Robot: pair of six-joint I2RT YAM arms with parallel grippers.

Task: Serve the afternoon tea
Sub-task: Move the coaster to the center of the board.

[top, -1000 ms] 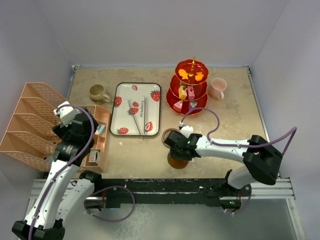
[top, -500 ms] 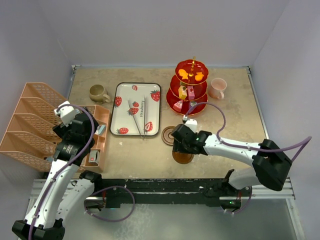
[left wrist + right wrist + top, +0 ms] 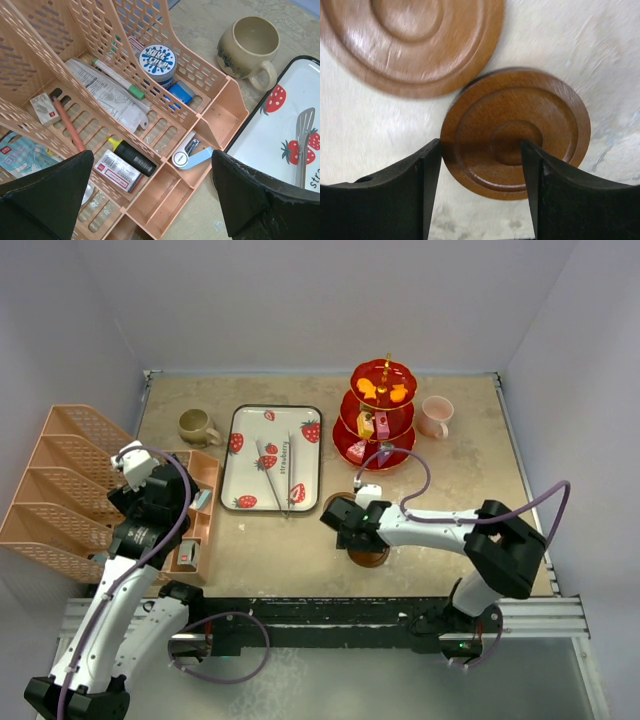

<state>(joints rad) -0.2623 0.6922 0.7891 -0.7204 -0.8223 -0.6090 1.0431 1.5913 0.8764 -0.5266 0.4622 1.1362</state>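
Two coasters (image 3: 410, 40) lay side by side near the table's (image 3: 450, 490) front edge, tray (image 3: 250, 455) and tiered stand (image 3: 380, 445) behind. The right gripper (image 3: 480, 150), arm reaching leftward, hung low over one coaster (image 3: 515, 135), jaws apart; the left gripper (image 3: 151, 155) gaped above the organizer (image 3: 210, 115).

Turned wood fills the right wrist view: the round brown wooden coaster (image 3: 515, 135) at centre and the second round brown wooden coaster (image 3: 410, 40) at upper left are both smooth, ring-grooved and satin-glossy. Under them the mottled beige desk (image 3: 580, 45) looks matt and scuffed. The fingers (image 3: 380, 200) of the right pincer (image 3: 480, 150) are matt black plastic.

In the left wrist view the peach perforated plastic organiser (image 3: 200, 80) is smooth with a slight sheen. The olive-brown ceramic mug (image 3: 247, 47), upper right, has a speckled glossy glaze. The white strawberry-printed rectangular tray (image 3: 270, 135) is glossy, and the long metal tweezers (image 3: 303, 145) look brushed.
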